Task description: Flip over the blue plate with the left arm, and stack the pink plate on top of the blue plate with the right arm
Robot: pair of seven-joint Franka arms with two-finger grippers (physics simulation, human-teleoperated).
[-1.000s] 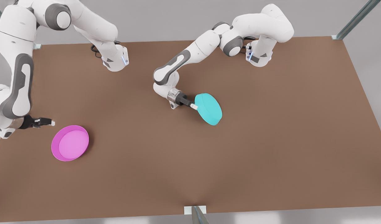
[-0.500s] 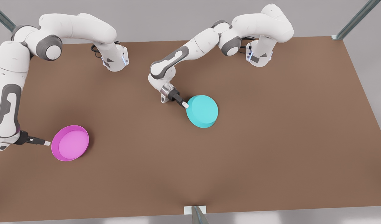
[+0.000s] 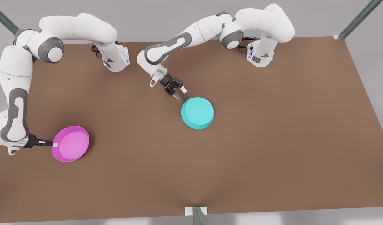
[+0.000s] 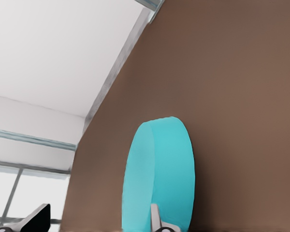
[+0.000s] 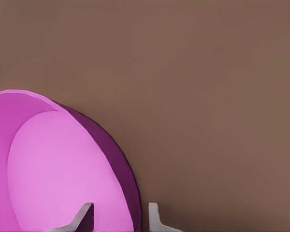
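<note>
The blue plate lies base-up on the brown table, so the flip looks done, and the step in hand appears to be the pick-up of the pink plate. The left gripper hangs just beside the blue plate's rim, its jaws spread apart and holding nothing; in the left wrist view the blue plate sits just ahead of the jaws, one fingertip in front of its side. The left arm is backing up and away from the blue plate. The right gripper is at the pink plate's near rim, low over the table. In the right wrist view its jaws are partly open and straddle the upright wall of the pink plate, one finger inside the dish and the other outside; whether either touches the wall cannot be told. The pink plate rests open side up, well apart from the blue one. The next move likely calls for closing on that rim, lifting, and carrying the dish across to set it on the blue plate's upturned base.
</note>
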